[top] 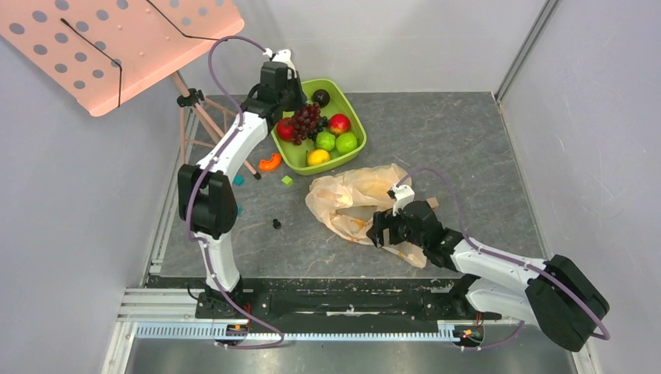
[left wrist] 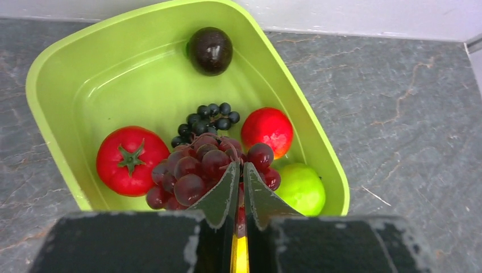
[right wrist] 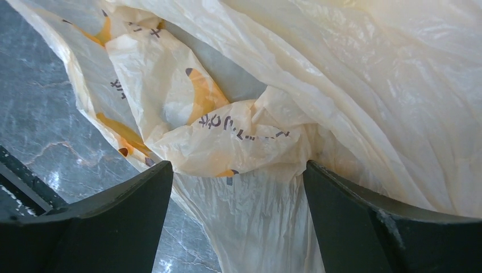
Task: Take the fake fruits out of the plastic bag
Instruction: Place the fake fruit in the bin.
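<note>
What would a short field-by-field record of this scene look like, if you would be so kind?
left pincer: shut on the red-purple grape bunch, above the green tub
right pincer: open, jaws either side of a plastic bag fold
tub contents: tomato, dark round fruit, red fruit, green fruit, blackish grapes
bag position: crumpled on the table, apart from the tub

Robot lab cell: plain pale walls (top: 390,39) boxing in a grey marbled worktop (top: 468,148), aluminium rail (top: 335,333) at near edge.
</note>
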`<state>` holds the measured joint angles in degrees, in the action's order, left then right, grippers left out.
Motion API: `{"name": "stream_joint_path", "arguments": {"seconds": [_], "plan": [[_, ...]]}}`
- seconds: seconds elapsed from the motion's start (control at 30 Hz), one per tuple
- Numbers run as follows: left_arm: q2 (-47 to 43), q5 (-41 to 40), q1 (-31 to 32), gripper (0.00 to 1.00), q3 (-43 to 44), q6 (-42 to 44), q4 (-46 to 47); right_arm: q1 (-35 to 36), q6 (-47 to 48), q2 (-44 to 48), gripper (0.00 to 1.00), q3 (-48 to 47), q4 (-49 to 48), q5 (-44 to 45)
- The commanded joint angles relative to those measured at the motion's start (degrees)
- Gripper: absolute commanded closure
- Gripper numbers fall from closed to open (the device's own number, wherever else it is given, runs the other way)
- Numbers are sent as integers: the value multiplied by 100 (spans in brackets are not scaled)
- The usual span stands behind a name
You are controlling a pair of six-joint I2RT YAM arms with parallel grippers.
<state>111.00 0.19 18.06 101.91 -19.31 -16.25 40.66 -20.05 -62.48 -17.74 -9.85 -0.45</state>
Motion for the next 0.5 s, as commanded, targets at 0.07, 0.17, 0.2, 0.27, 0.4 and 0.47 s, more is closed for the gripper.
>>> {"name": "stream_joint_path", "arguments": {"seconds": [0.07,0.17,0.2,0.27,0.4,0.47], "plan": [[180,-360,-40,81,41,378,114,12,103,309,11,-336,138,14],[312,-229,-40,75,13,346,88,7,106,380,10,-374,216,10],[362,-153,-40,75,-2,326,93,12,110,401,10,-404,248,10],[463,71,-40,75,-4,273,96,6,117,469,9,-430,313,10],[390,320,-41,63,-175,120,182,16,132,640,8,-467,431,191],[201,459,-33,56,-298,30,260,12,139,708,6,-481,457,252]]}}
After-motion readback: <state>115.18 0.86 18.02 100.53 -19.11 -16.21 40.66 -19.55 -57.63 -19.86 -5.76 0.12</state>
